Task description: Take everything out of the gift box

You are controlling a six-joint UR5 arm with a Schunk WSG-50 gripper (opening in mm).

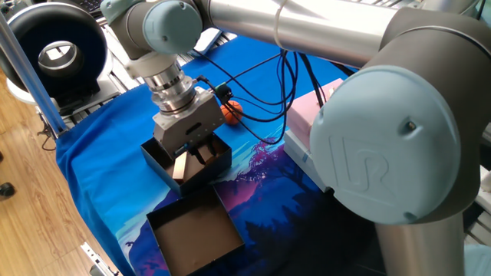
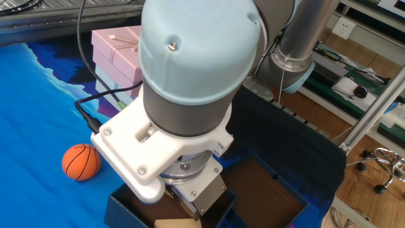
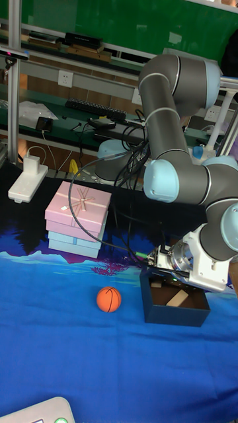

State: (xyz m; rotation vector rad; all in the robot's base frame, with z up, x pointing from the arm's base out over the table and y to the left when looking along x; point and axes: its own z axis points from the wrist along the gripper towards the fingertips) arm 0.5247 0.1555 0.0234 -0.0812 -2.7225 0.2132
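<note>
The gift box [image 1: 159, 162] with black walls stands on the blue cloth, and its near wall [image 3: 173, 313] faces the tall fixed view. My gripper [image 1: 199, 153] reaches down into it, fingertips low between the walls. They are closed on a small wooden block. A pale wooden bar [image 1: 182, 167] leans inside the box, also seen as the bar [image 3: 177, 298] and at the bottom edge as the bar [image 2: 177, 223]. The orange ball [image 1: 232, 112] lies on the cloth outside the box, to its left as the ball [image 3: 109, 299] and ball [image 2: 81, 162].
A shallow brown-walled tray [image 1: 196, 234] sits just in front of the gift box, shown as the tray [image 2: 262, 190]. Pink and blue stacked boxes [image 3: 77, 218] stand at the back left. The arm's black cable [image 1: 261, 92] hangs over the cloth near the ball.
</note>
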